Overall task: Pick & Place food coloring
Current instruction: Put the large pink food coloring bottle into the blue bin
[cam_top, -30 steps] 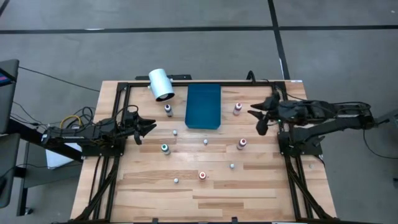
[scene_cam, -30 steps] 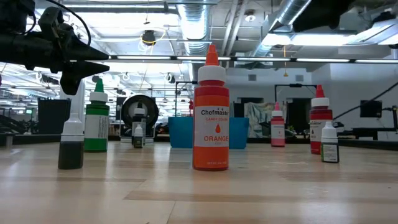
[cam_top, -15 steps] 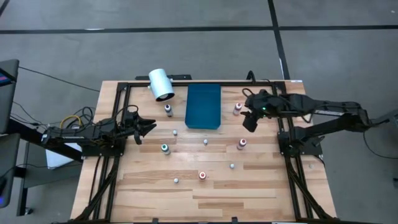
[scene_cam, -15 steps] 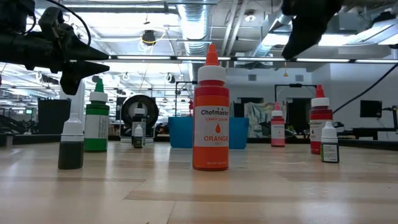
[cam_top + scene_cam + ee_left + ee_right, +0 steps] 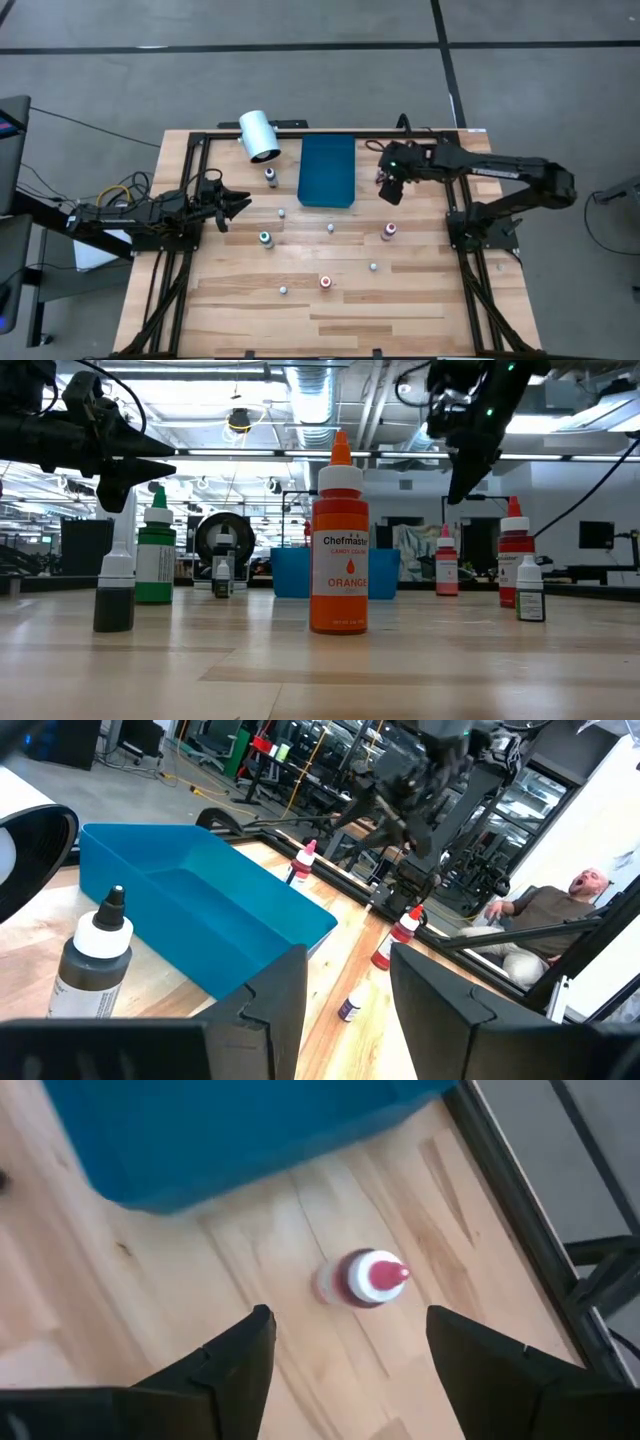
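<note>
We see the right gripper (image 5: 390, 190) hanging above the bench (image 5: 420, 300), just over the pink-topped bottle (image 5: 382, 175) that stands beside the right edge of the blue tray (image 5: 327, 170); its fingers (image 5: 235, 1355) stand wide open and empty, with the bottle showing upright between them in the right wrist view. The left gripper (image 5: 240, 205) waits over the left side of the bench, its fingers (image 5: 275, 995) parted a little and holding nothing. The other food coloring bottles stand scattered on the wood: a green-topped one (image 5: 265, 238), an orange one (image 5: 325, 282), a red-topped one (image 5: 389, 232), a dark one (image 5: 270, 177) near the white cylinder (image 5: 259, 136), and small greyish ones (image 5: 284, 290) between them
</note>
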Tool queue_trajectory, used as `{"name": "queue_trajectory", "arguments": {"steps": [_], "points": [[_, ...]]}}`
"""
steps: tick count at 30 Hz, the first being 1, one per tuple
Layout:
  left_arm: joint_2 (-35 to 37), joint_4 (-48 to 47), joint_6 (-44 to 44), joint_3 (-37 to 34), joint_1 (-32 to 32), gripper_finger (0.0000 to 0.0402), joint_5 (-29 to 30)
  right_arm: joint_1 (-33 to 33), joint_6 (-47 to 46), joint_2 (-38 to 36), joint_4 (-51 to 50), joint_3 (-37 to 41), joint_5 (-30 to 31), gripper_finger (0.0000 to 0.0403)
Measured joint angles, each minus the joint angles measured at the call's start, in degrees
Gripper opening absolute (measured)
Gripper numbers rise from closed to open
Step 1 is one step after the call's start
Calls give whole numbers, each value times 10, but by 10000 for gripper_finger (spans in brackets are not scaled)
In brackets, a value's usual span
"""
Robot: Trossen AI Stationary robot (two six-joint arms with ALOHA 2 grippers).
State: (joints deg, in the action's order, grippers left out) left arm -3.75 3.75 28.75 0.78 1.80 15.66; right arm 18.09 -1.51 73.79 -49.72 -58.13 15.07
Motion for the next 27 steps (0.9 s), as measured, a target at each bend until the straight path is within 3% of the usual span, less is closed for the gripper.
{"name": "queue_trajectory", "arguments": {"steps": [27], "points": [[0,-1,0,0,0,136,-1,72,90,128,60,0,-14,249]]}}
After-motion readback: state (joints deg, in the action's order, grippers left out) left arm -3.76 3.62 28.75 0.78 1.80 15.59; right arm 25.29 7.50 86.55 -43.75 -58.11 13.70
